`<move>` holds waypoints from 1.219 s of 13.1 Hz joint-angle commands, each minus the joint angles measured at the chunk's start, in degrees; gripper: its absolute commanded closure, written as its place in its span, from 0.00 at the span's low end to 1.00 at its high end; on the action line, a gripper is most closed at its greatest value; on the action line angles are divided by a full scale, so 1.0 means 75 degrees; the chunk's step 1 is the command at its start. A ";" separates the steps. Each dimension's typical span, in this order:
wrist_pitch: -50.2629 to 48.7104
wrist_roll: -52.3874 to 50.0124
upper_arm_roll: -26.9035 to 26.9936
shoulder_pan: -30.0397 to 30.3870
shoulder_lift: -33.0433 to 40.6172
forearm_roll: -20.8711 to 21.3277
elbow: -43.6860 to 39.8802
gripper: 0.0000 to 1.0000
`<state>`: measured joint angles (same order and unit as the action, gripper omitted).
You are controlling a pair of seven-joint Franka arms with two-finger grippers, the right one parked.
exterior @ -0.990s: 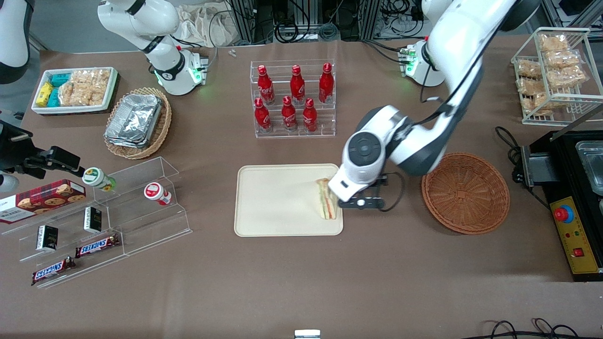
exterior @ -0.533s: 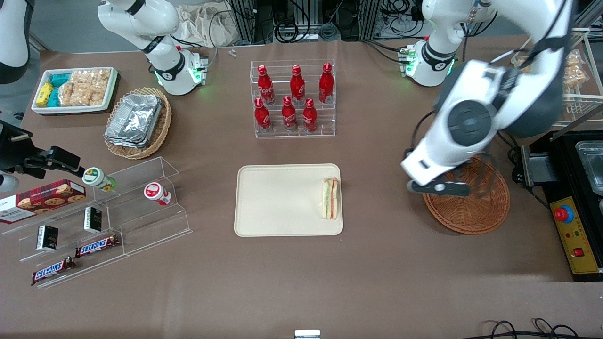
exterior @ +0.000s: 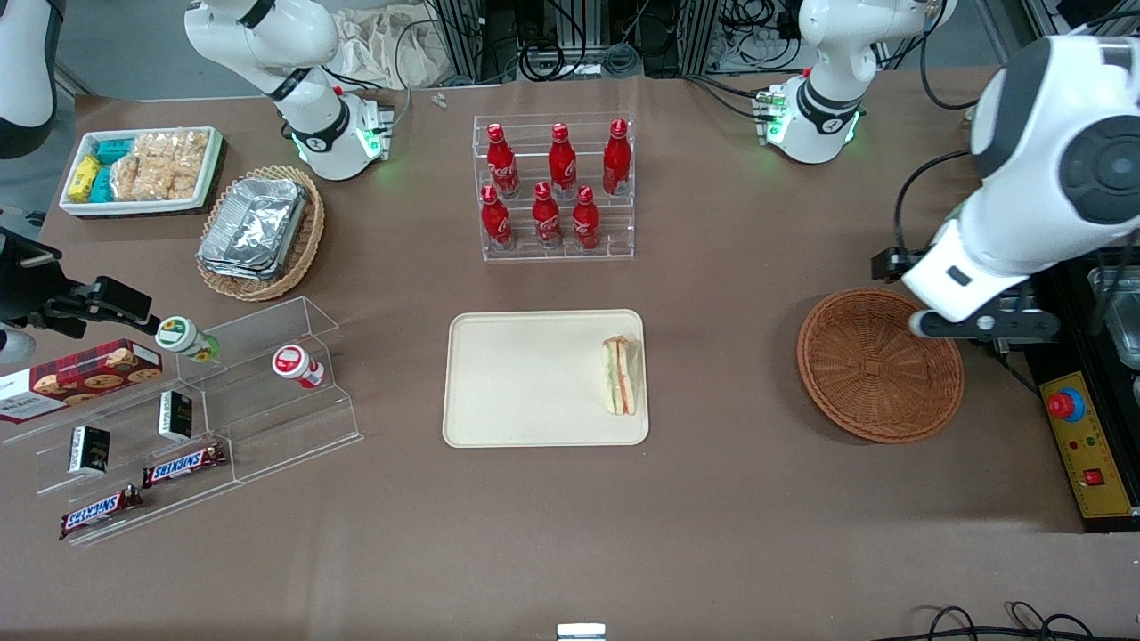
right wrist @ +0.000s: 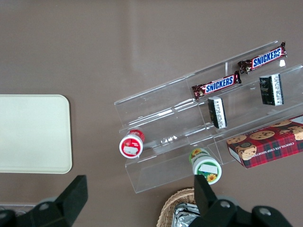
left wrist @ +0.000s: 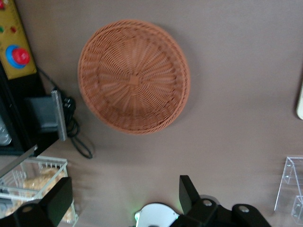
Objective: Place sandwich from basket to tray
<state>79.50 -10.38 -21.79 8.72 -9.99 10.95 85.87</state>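
The sandwich (exterior: pixel 622 375) is found on the tray (exterior: pixel 525 378), so the placing step is judged to be done and only the retreat of the arm is in hand. Nothing more seems to be called for than a clear, parked pose away from the things – no new grasp is needed.

Nearest to the front camera, the tray lies flat on the worktop (exterior: pixel 570 534), about midway along its length. The sandwich rests inside the tray, just beside the short rim that faces the working arm's end of the worktop, apparently touching it or nearly so. Its long axis runs from the near edge of the worktop toward the farther edge, parallel to that short rim. The layered cut face – orange-red and green bands between pale bread – is turned upward to the camera, and the narrower tip seems to point away from the camera, though this cannot be told with certainty.

At about the same depth, toward the working arm's end, the basket (exterior: pixel 880 365) stands on the worktop, well apart from the tray; nothing is seen in it, also in the left wrist view (left wrist: pixel 134 75).

A little farther, the gripper (exterior: pixel 984 322) is held above the worktop, at the basket's rim on the working arm's side. In the left wrist view its fingers (left wrist: pixel 188 193) are spread wide, and nothing is held between them.
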 commanded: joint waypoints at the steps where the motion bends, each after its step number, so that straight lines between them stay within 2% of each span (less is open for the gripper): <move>1: -0.0252 0.0084 0.0186 -0.0026 0.0020 -0.0031 -0.0223 0.00; 5: -0.0217 0.0095 0.0386 -0.0015 0.0090 -0.0066 -0.0317 0.00; 8: -0.0147 0.0537 0.0421 0.0663 0.0230 -0.0685 -0.0364 0.00; 9: -0.0112 0.0854 0.0502 0.0654 0.0335 -0.0722 -0.0364 0.00; 10: -0.0100 0.1054 0.0863 0.0503 0.0383 -0.0745 -0.0352 0.00; 13: 0.0029 0.1150 0.2444 -0.0784 0.0558 -0.1073 -0.0248 0.00; 16: 0.0064 0.1034 0.2671 -0.1034 0.0513 -0.1156 -0.0246 0.00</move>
<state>79.22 -2.45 -3.01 2.43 -6.87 3.17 83.16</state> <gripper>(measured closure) 0.000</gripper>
